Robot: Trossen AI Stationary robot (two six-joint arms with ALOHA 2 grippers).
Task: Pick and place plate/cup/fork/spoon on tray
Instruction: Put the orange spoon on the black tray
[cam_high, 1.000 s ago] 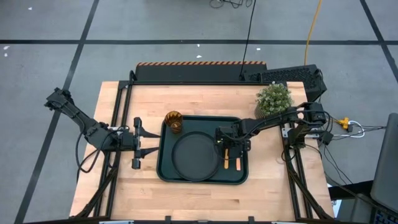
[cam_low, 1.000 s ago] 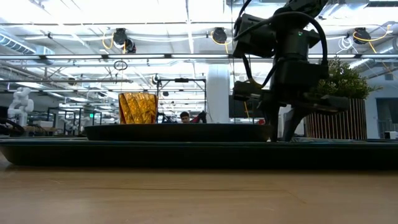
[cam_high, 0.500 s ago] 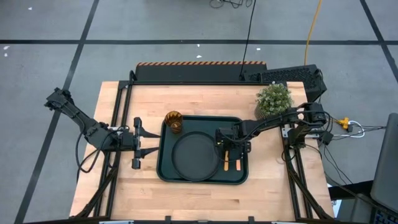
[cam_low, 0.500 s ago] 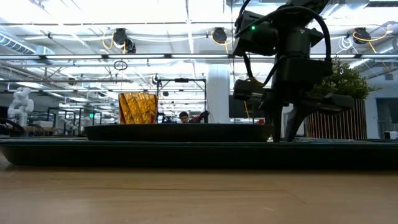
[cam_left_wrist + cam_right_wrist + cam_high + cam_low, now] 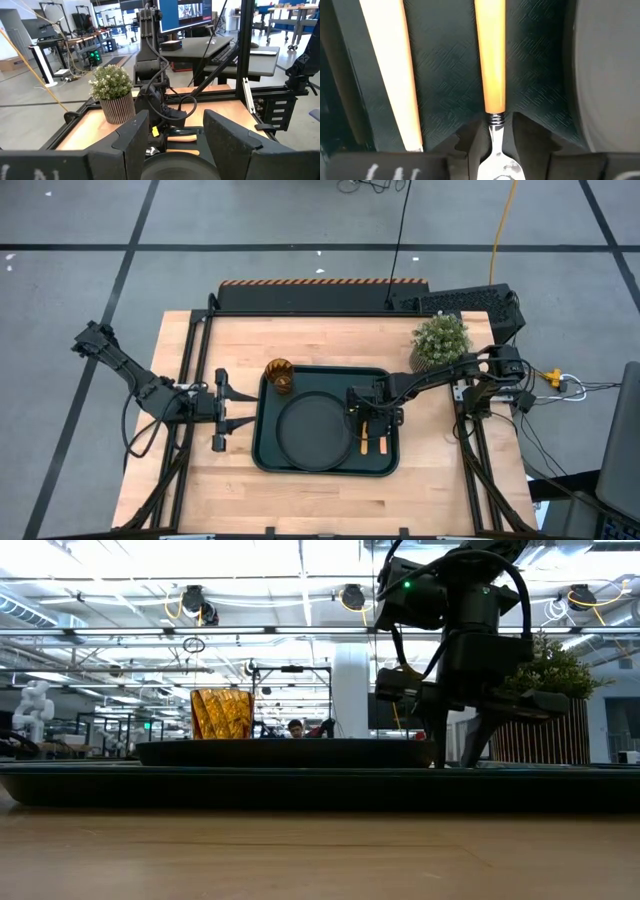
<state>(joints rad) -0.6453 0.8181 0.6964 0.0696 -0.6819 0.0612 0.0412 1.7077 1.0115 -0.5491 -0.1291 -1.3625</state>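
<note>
Right pincer [image 5: 367, 423] straddling spoon [image 5: 491, 75], fork [image 5: 390, 70] beside

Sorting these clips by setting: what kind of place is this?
Probably a robotics lab or workshop hall. Beyond the wooden table the low view shows overhead trusses with lights and equipment racks; the left wrist view shows workbenches and a monitor.
</note>
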